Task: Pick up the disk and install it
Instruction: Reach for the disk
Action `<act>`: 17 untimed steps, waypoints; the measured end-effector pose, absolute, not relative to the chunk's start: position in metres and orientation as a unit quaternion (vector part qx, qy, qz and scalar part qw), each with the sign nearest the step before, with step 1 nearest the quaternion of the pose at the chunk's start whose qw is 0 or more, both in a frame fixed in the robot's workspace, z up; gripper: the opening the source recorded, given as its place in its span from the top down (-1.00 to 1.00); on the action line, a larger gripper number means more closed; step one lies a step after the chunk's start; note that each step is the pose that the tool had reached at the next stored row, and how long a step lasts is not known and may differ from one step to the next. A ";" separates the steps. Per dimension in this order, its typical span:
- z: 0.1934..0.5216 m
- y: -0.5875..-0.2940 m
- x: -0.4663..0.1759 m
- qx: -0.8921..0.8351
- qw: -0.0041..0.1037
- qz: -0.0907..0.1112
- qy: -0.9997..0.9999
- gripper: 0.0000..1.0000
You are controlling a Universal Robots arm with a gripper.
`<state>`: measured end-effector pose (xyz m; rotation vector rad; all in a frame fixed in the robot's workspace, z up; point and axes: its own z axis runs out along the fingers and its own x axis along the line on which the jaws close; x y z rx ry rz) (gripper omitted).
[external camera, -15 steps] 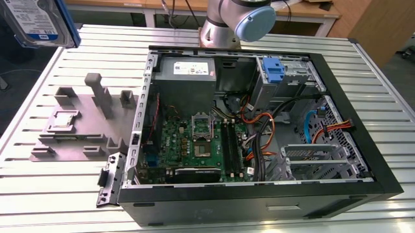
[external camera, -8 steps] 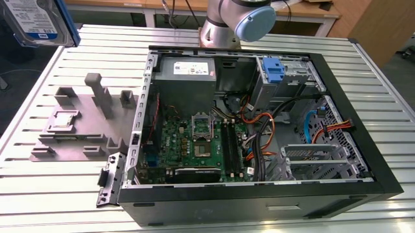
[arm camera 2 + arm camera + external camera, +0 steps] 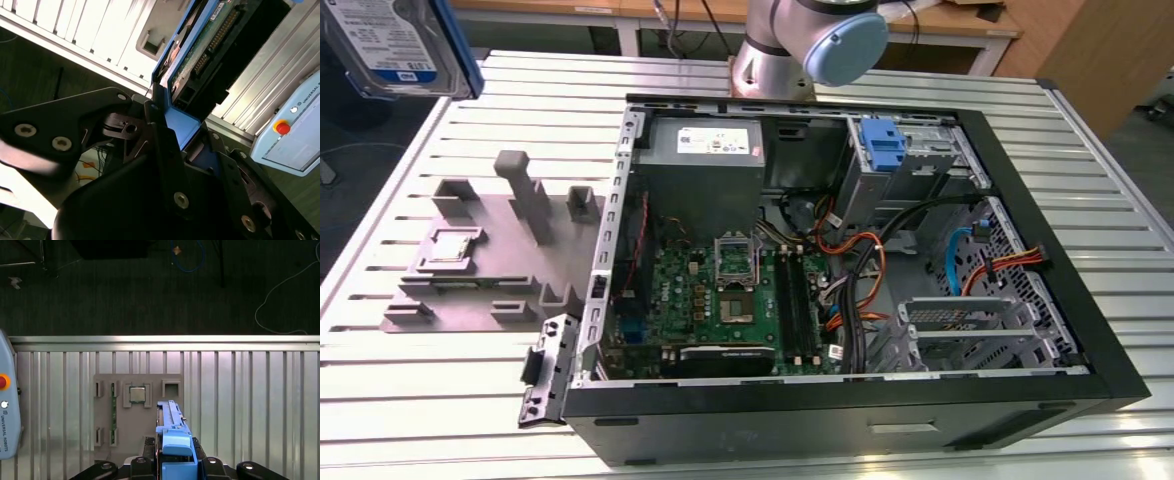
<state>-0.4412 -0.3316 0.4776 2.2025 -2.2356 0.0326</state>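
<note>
The disk (image 3: 390, 42), a silver hard drive with a white-and-blue label and a blue carrier bracket, hangs high over the table at the exterior view's upper left. In the first wrist view the disk (image 3: 171, 432) stands edge-on above the grey fixture, and my gripper (image 3: 172, 456) is shut on it, with black fingers (image 3: 146, 452) pressing its sides. In the second wrist view the disk (image 3: 200, 52) shows its green circuit-board underside, with the blue carrier clamped in my gripper (image 3: 176, 127).
An open computer case (image 3: 1067, 330) lies on the slatted metal table (image 3: 427, 400), with a bare blue bracket (image 3: 885, 150) in its far bay. A grey fixture (image 3: 494, 250) holding a chip (image 3: 450, 247) sits beside it. The arm's base (image 3: 807, 45) stands behind. A pendant (image 3: 292, 135) rests nearby.
</note>
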 end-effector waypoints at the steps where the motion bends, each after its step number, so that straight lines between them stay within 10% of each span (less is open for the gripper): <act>1: 0.478 -0.333 -0.441 0.702 0.002 0.010 -0.712 0.26; 17: 0.478 -0.338 -0.425 0.702 0.002 0.011 -0.712 0.26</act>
